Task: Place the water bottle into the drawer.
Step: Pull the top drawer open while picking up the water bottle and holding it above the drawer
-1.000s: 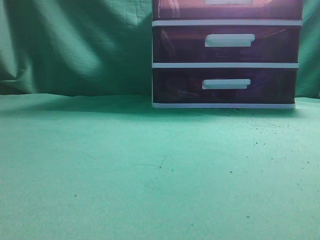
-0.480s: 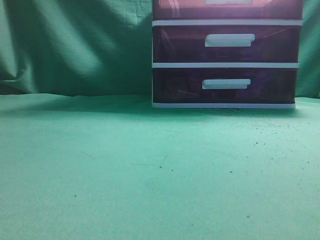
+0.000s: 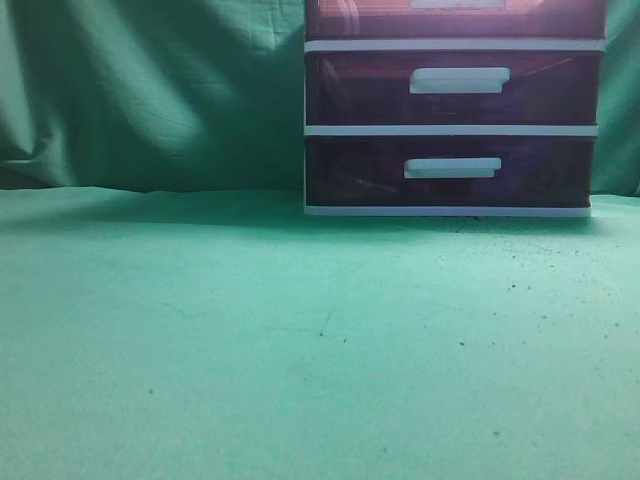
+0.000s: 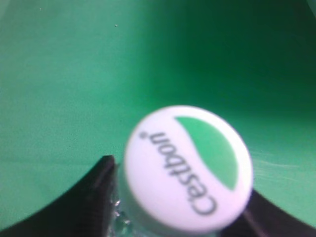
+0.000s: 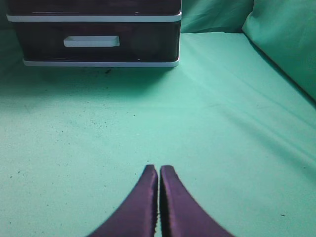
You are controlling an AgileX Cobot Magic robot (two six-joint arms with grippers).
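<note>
The left gripper [image 4: 180, 207] is clasping the bottle [image 4: 187, 168] just under its cap; smooth plastic, likely slippery. The right gripper [image 5: 159, 170] is resting closed, empty.

The bottle cap [image 4: 187, 169] reads "C'estbon".
</note>
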